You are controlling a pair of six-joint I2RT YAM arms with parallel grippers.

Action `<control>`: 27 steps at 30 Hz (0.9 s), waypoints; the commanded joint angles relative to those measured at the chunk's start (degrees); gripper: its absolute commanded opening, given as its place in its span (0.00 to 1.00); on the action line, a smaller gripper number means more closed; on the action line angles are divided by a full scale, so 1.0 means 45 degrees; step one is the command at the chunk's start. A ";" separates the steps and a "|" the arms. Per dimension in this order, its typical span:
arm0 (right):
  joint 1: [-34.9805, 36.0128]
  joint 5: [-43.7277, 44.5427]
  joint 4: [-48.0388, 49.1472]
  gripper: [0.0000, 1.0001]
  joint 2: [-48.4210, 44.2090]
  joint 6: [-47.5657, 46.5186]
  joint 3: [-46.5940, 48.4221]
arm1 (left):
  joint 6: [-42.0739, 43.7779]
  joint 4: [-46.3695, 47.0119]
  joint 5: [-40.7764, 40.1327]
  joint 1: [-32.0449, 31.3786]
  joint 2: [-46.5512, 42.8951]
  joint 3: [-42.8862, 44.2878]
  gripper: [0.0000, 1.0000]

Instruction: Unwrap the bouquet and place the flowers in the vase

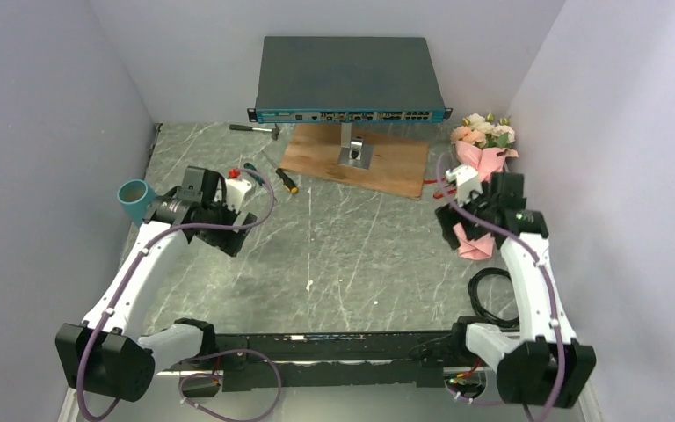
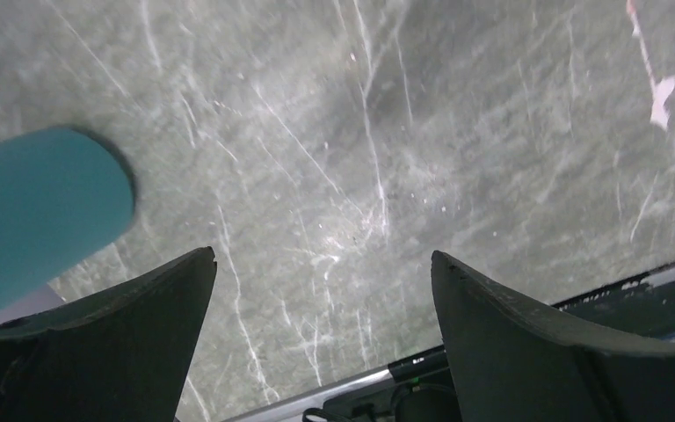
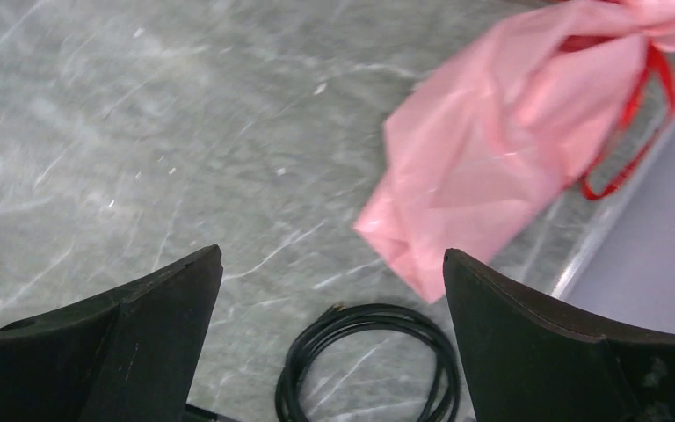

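Top external view: we see the bouquet [image 1: 483, 163] lying at the right edge of the table [image 1: 352, 255], by the wall, still in its pink paper.
Flowers: the flowers [image 1: 483, 130] point toward the far right corner, pink, peach and cream.
Ribbon: a thin red ribbon [image 3: 642, 114] is tied round the paper.
Right arm: we find the right gripper [image 3: 330, 259] above the table just beside the wrapped end, jaws wide apart, holding nothing.
Cable: a black cable [image 3: 369, 310] lies coiled near the paper's tip.
Vase: the vase [image 1: 136, 200] stands at the left edge, well apart from the bouquet.
Left arm: the left gripper [image 2: 323, 259] sits just beside the vase, jaws apart and empty.
Background: we note a grey box [image 1: 347, 79] on a stand, a wooden board [image 1: 387, 163] and a screwdriver [image 1: 286, 180].
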 commanded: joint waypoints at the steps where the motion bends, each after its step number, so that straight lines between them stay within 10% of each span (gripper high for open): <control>1: -0.1805 -0.1061 0.0033 1.00 0.1653 -0.0206 0.2230 | -0.0511 0.0839 0.0131 -0.0046 0.0222 0.1251 0.99; 15: -0.3619 -0.0361 -0.2478 0.84 0.9276 -0.1609 0.8088 | -0.0987 0.1917 0.1592 -0.0065 0.1148 0.1993 0.99; 27: -0.3392 -0.1123 -0.1540 0.70 1.0968 -0.1371 0.7195 | -0.0849 0.2458 0.2345 -0.0065 0.1347 0.1794 0.99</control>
